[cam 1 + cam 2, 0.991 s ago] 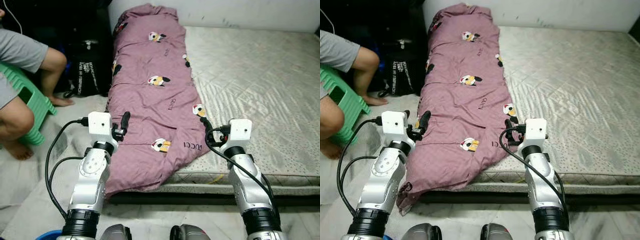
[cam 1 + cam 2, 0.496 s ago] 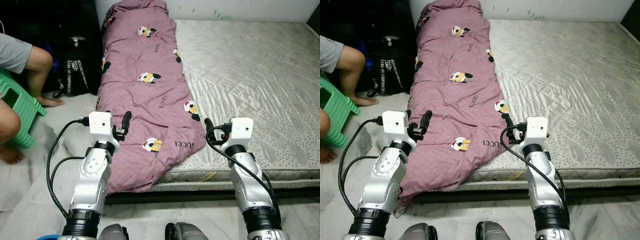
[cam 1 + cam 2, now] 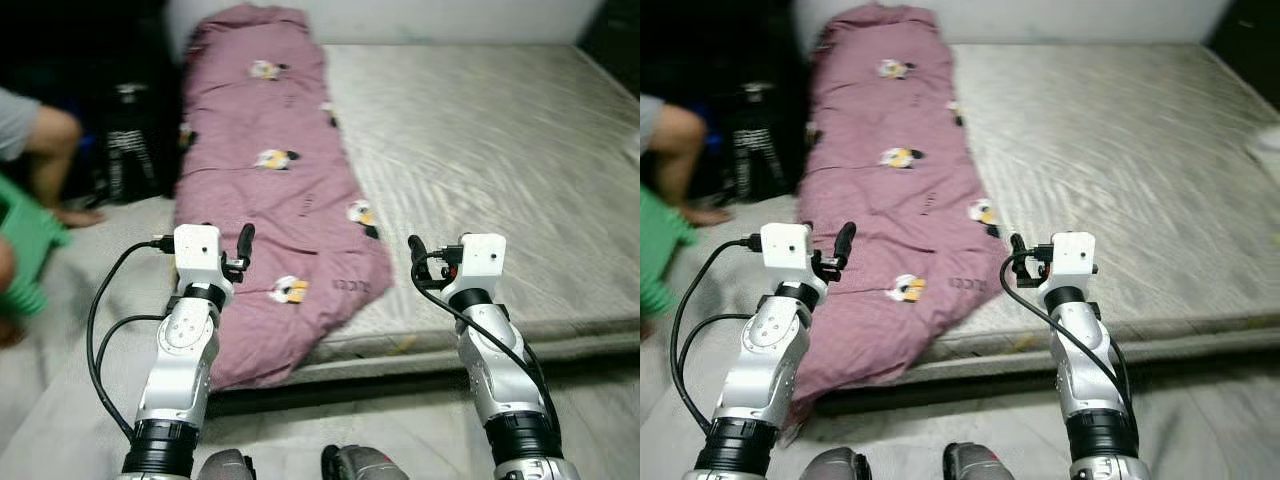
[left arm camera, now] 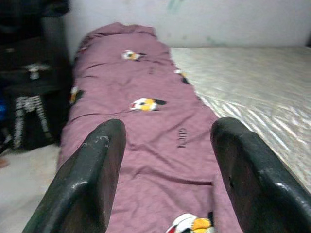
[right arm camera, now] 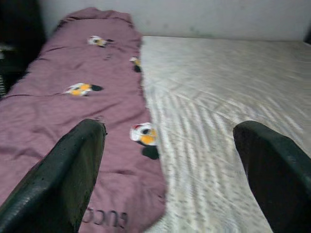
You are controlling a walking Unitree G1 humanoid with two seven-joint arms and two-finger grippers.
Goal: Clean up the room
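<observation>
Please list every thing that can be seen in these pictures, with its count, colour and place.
blanket: one, mauve with small cartoon prints, lying lengthwise along the mattress's left side, its near end drooping over the edge.
mattress: one, grey-beige quilted, on a low dark bed base.
black bag: one, with white print, on the floor left of the blanket.
green stool: one, far left.
person: one, grey sleeve and bare leg, seated far left.
left gripper: silver arm, black jaws open, over the blanket's near end.
right gripper: jaws open, beside the blanket's right edge.
</observation>
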